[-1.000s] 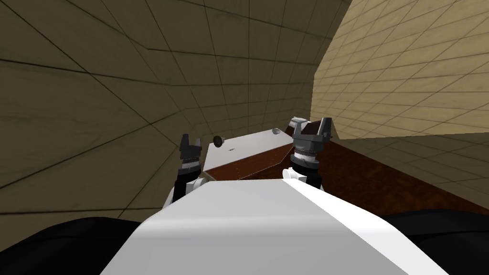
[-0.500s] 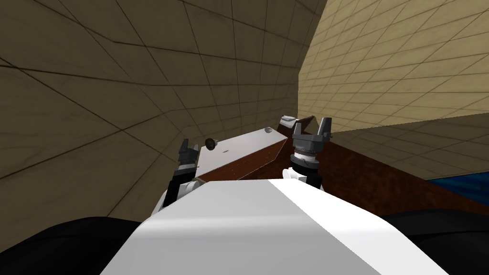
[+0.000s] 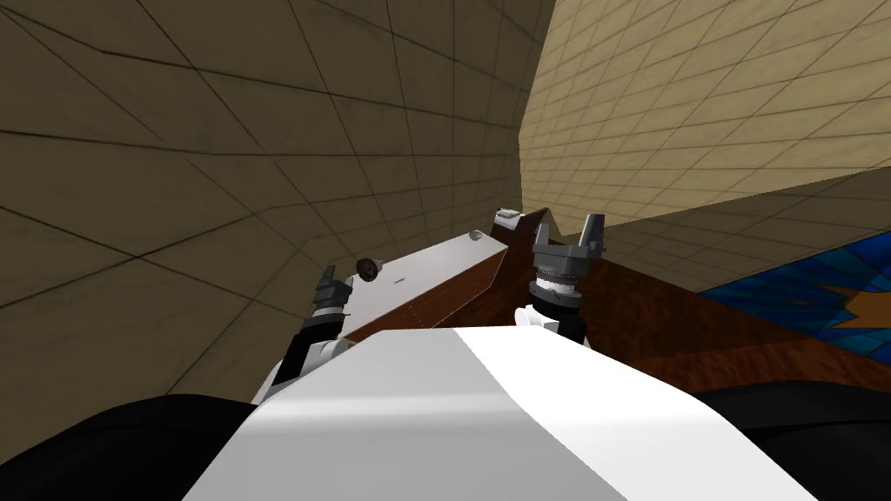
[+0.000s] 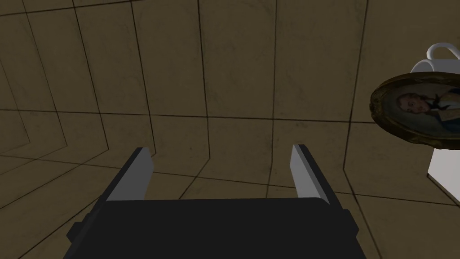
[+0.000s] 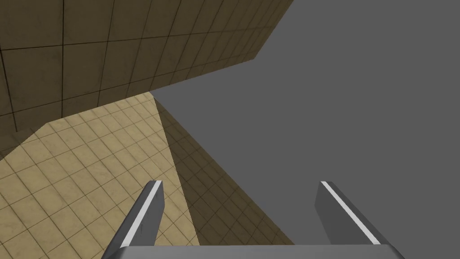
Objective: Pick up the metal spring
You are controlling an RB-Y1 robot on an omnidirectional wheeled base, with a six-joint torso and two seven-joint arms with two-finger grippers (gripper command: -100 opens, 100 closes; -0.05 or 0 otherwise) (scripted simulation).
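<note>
**A:** Since you stand nearer than I do, tell me how its claws are.

**B:** Both are released. The left claw [image 3: 333,283] sits low by the near corner of the tabletop [image 3: 452,261], spread wide with nothing in it. The right claw [image 3: 569,228] is held higher off the tabletop's other side, likewise spread and empty, aimed up at the wall.

**A:** Why hold them so?

**B:** I'd judge it an approach pose. The arms are drawn back and parted so nothing on top gets knocked while the body lines up, and either arm is ready to close on something.

**A:** And the spring?

**B:** The spring [image 3: 399,280] is a tiny dark mark lying flat on the white top, too small for me to make out coils. It is just beyond an oval portrait [image 3: 367,268] near the edge by the left claw. It is well apart from both claws, though nearer the left.

**A:** Anything in the way?

**B:** The portrait, I think. It lies roughly between the left claw and the spring, so that arm would need to come over or round it. A mug [image 3: 476,235] stands right behind the portrait, close to it.
</note>
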